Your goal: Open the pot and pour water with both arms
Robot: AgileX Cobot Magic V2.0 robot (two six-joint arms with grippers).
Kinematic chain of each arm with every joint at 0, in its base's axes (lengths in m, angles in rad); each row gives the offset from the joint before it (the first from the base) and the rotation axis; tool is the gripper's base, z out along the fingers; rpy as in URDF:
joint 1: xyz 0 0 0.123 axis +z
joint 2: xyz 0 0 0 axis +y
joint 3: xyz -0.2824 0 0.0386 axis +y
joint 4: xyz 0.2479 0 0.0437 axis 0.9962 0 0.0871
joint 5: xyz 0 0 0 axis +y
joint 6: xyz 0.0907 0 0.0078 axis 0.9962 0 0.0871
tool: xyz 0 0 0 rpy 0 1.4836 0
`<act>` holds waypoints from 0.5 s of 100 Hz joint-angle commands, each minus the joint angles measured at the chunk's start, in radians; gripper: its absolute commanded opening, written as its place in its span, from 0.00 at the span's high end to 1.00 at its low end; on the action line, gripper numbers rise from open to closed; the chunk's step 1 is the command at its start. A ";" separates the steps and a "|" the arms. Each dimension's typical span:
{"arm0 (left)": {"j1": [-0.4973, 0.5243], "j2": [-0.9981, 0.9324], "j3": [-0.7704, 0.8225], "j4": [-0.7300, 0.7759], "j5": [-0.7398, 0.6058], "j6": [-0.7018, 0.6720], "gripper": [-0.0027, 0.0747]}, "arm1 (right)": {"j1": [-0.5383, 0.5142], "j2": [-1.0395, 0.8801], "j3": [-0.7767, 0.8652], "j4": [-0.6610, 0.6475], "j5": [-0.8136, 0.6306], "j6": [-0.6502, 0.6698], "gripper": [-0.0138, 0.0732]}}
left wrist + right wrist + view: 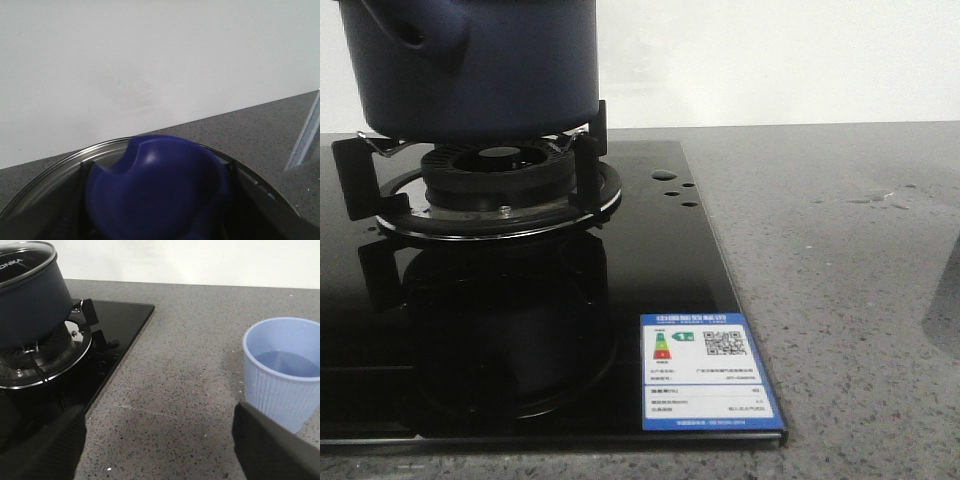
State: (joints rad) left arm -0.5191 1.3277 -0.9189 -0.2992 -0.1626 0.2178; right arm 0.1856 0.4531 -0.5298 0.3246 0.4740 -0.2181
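The dark navy pot (pixel 470 70) stands on the gas burner (pixel 500 170) at the back left. It also shows in the right wrist view (pixel 30 305) with its glass lid (pixel 25 257) on it. In the left wrist view the lid's blue knob (pixel 155 190) fills the bottom, with the lid's metal rim (pixel 60 165) around it. My left gripper (pixel 155 212) has a dark finger tight against each side of the knob. My right gripper (pixel 160 440) is open over bare counter, beside a pale blue cup (pixel 282 385) holding water.
The black glass stove top (pixel 670 260) carries an energy label sticker (pixel 705 370) at its front right corner. Grey speckled counter (pixel 840 280) lies to the right. A white wall stands behind. Neither arm shows in the front view.
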 commanded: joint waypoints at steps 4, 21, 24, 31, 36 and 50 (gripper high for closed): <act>-0.004 -0.026 -0.038 0.005 -0.092 0.000 0.49 | 0.000 0.012 -0.038 0.002 -0.068 -0.010 0.21; -0.004 -0.026 -0.038 0.005 -0.097 0.000 0.49 | 0.000 0.012 -0.038 0.002 -0.068 -0.010 0.21; -0.004 -0.026 -0.038 0.005 -0.097 0.000 0.49 | 0.000 0.012 -0.038 0.002 -0.068 -0.010 0.21; -0.004 -0.026 -0.038 0.005 -0.097 0.000 0.49 | 0.000 0.012 -0.038 0.002 -0.068 -0.010 0.21; -0.004 -0.026 -0.038 0.005 -0.100 0.000 0.49 | 0.000 0.012 -0.038 0.002 -0.068 -0.010 0.21; -0.004 -0.040 -0.038 0.005 -0.124 0.000 0.49 | 0.000 0.012 -0.038 0.002 -0.068 -0.010 0.21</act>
State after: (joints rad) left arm -0.5191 1.3284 -0.9189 -0.2992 -0.1719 0.2178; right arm 0.1856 0.4531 -0.5298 0.3246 0.4740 -0.2181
